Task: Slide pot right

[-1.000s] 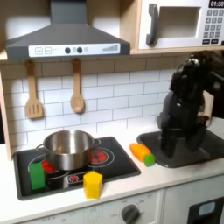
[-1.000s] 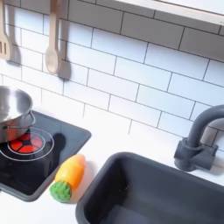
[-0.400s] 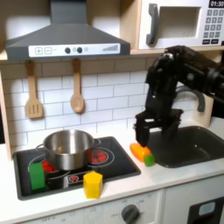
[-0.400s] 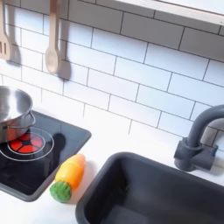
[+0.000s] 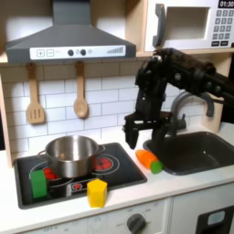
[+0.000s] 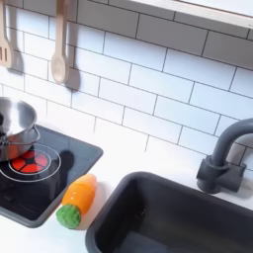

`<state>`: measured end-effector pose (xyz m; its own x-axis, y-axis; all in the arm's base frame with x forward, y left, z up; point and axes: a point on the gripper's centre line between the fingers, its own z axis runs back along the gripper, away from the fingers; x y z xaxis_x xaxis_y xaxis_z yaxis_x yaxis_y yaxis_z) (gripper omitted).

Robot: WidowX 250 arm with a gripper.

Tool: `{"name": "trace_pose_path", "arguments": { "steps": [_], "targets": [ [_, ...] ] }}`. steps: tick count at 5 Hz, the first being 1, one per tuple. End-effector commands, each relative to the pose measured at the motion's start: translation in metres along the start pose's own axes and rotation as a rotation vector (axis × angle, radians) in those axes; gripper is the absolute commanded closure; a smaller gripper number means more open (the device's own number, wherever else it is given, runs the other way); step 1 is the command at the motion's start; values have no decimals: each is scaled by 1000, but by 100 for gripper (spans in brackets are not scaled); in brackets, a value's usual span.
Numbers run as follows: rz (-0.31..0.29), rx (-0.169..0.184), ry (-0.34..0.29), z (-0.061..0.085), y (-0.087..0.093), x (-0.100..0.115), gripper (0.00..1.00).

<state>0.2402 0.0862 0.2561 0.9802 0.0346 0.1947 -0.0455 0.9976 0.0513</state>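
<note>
The shiny silver pot (image 5: 71, 155) stands lidless on the black toy stove (image 5: 128, 174), over the left burner in the first exterior view. At the second exterior view's left edge part of the pot (image 6: 14, 126) shows above a red burner ring. My gripper (image 5: 138, 131) hangs from the black arm above the gap between stove and sink, to the right of the pot and apart from it. Its fingers point down and stand open with nothing between them.
A green block (image 5: 38, 184) and a yellow block (image 5: 97, 192) sit at the stove's front. An orange toy carrot (image 5: 148, 160) (image 6: 77, 201) lies between the stove and the dark sink (image 5: 196, 149) (image 6: 173, 217). A faucet (image 6: 219, 163) stands behind the sink. Wooden utensils (image 5: 80, 96) hang on the tiled wall.
The arm has swung left from over the sink to above the gap between stove and sink, nearer to the pot. The pot, blocks and carrot have not moved.
</note>
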Motion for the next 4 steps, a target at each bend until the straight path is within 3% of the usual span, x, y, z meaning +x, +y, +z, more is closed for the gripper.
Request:
{"name": "trace_pose_path", "arguments": {
  "steps": [1,4],
  "targets": [
    [14,-1,-9,-7,11,32,0],
    [23,7,-3,-26,25,69,0]
  ]
}}
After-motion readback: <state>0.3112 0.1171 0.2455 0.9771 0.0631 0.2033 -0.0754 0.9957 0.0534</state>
